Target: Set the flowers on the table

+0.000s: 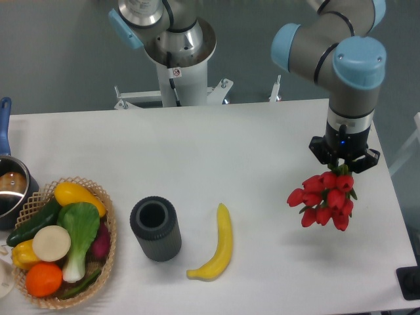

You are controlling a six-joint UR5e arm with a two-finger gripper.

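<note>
Pointing straight down, arm (341,59) jaws clamping flowers (323,199) above table (216,151).

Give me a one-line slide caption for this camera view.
Gripper holds red flowers above the white table, right of the banana.

On the white worktop (262,144) we see a woven wicker basket of vegetables (110,223) at left, a dark grey ribbed cylinder vase (155,229) right of it, then a yellow plastic banana (220,246); a bunch of red artificial tulips (325,199) hangs far right.
</note>
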